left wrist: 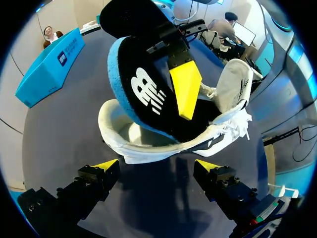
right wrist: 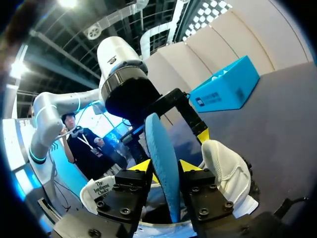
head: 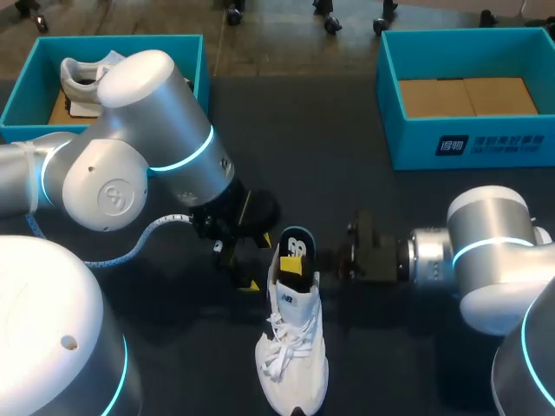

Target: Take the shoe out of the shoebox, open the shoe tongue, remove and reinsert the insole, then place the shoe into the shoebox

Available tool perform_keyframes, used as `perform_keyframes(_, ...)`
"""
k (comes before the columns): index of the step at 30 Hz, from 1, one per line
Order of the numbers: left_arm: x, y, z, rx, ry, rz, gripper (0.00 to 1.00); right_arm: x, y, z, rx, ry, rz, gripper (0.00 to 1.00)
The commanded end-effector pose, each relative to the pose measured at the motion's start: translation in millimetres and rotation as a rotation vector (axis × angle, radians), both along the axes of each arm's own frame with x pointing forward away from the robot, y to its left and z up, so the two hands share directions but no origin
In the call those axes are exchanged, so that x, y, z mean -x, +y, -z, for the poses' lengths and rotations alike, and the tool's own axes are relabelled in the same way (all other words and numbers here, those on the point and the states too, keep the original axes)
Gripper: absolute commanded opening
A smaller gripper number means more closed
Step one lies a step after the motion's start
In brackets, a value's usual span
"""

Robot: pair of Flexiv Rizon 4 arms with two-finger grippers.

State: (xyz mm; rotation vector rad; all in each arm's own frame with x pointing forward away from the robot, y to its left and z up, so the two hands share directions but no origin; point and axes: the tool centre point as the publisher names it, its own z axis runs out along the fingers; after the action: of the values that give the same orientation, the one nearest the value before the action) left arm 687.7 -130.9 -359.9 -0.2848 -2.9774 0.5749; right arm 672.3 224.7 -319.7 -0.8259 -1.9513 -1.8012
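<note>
One white spare shoe (head: 87, 76) in the far-left shoebox (head: 24, 91). Left gripper (left wrist: 157, 166) is low over the table (head: 390, 208), fingers spread wide, holding nothing, just beside the heel of the task shoe (head: 295, 355). That shoe stands on its sole at mid-table, near edge, toe toward the robot, laces loose. The insole (left wrist: 143, 94), black top with a blue edge, sticks up out of the shoe opening with its lower end inside. Right gripper (right wrist: 167, 166) comes in from the right and is clamped on the raised end of the insole, one yellow tip on each face. Far-right shoebox (head: 473, 147) shows only its cardboard floor.
</note>
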Motion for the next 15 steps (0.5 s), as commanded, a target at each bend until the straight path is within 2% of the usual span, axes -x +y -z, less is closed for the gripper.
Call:
perform_keyframes(1,1.1,1,0,0.001,-0.003,0.0,1.0,-3.3,-6,-2,-0.006,0.002,-0.005,0.3)
perform_keyframes(4,1.1,1,0,0.001,-0.003,0.0,1.0,-7.5,-9,-2,-0.023,0.009,0.006,0.25)
perform_keyframes(6,1.1,1,0,0.001,-0.003,0.0,1.0,-10.9,-12,0,-0.039,0.025,0.02,0.05)
perform_keyframes(7,1.1,1,0,0.001,-0.003,0.0,1.0,-12.7,-14,1,-0.048,0.035,0.024,0.0)
perform_keyframes(15,1.1,1,0,0.001,-0.003,0.0,1.0,-20.9,-19,12,-0.082,0.118,0.055,0.0)
